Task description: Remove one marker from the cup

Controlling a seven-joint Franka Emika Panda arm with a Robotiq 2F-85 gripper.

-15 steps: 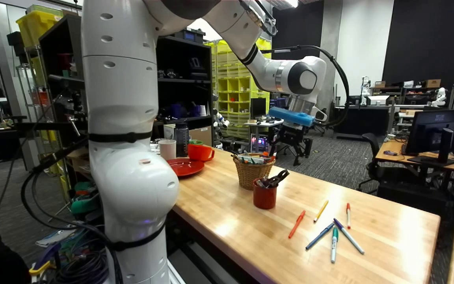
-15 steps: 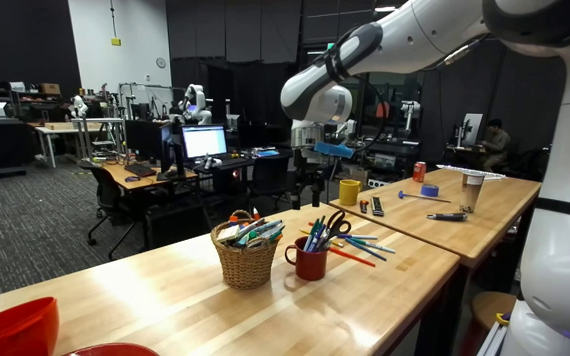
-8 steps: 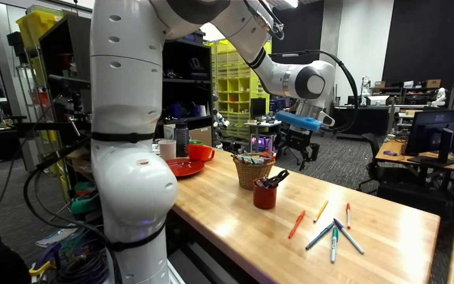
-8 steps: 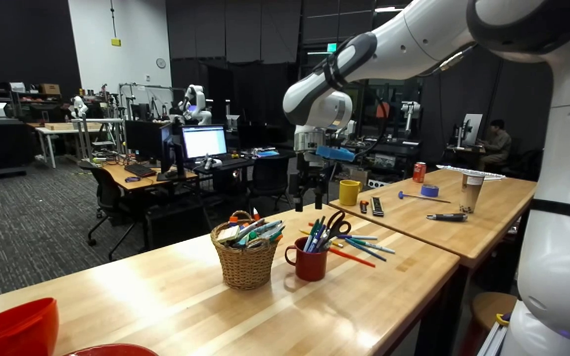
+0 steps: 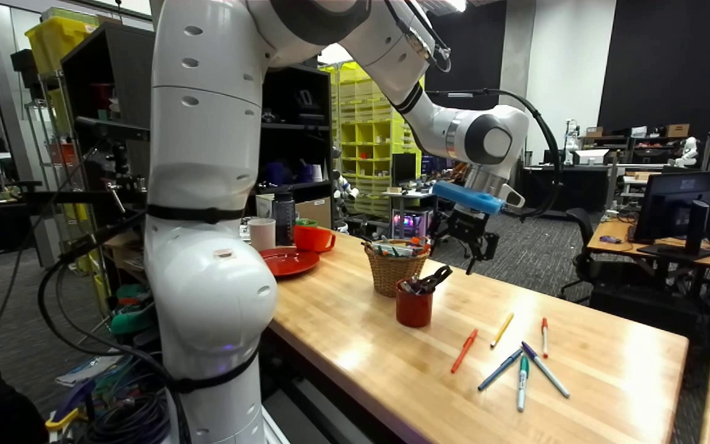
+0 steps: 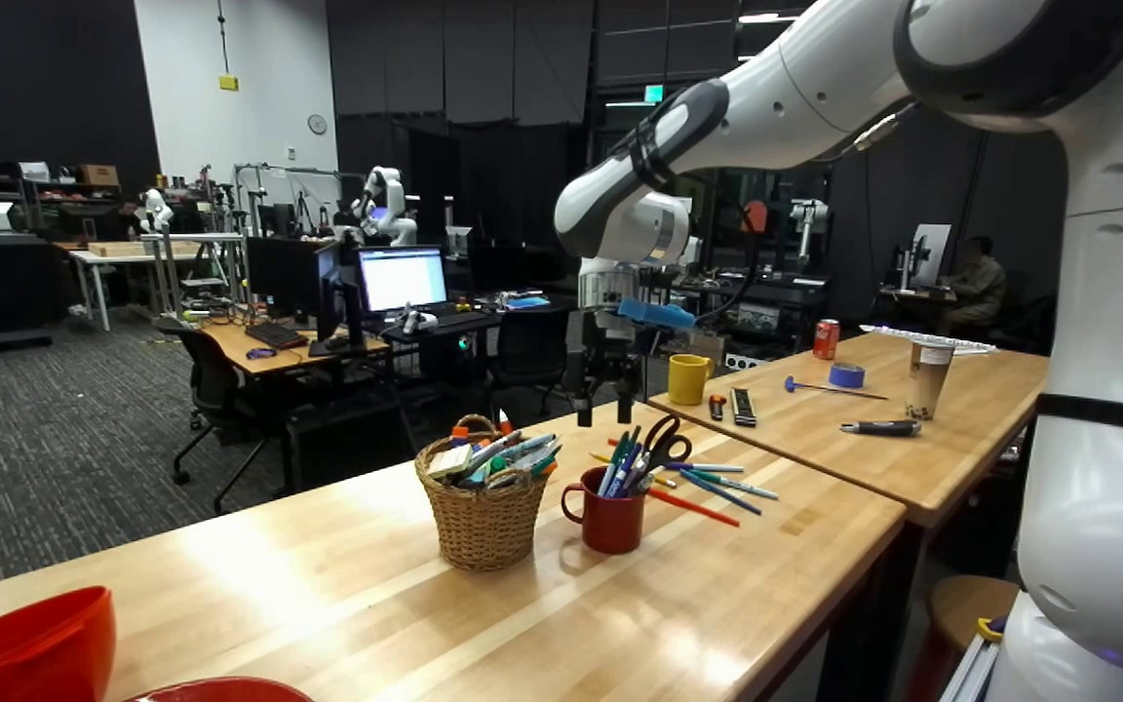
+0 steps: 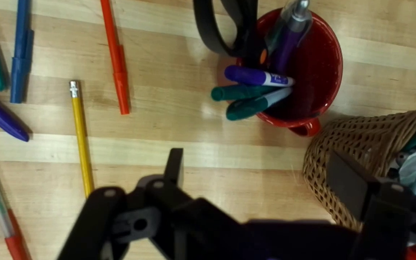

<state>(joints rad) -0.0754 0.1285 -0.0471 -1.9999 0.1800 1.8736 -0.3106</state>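
- Avoiding the basket (image 6: 484, 531) at left in an exterior view, we should centre our gripper (image 6: 604, 417), jaws wide with nothing between, above the red cup (image 6: 612, 525).
- We should pinch a teal marker (image 7: 256, 104) across its raised end, then lift along its lean, missing the scissors (image 7: 248, 33).
- Inside the red cup, it tilts cap-up, long axis slanting left in the wrist view.

Over the feed I've got dark carpet (image 6: 64, 448), a white wall (image 6: 264, 88) with a round clock (image 6: 317, 124), black panels (image 6: 45, 88) either side, an office chair (image 6: 203, 375) by a desk (image 6: 223, 337), yellow cubbies (image 5: 355, 92) beside a black shelf (image 5: 296, 140), and wicked glare (image 6: 250, 556) on my wooden table (image 6: 542, 624).
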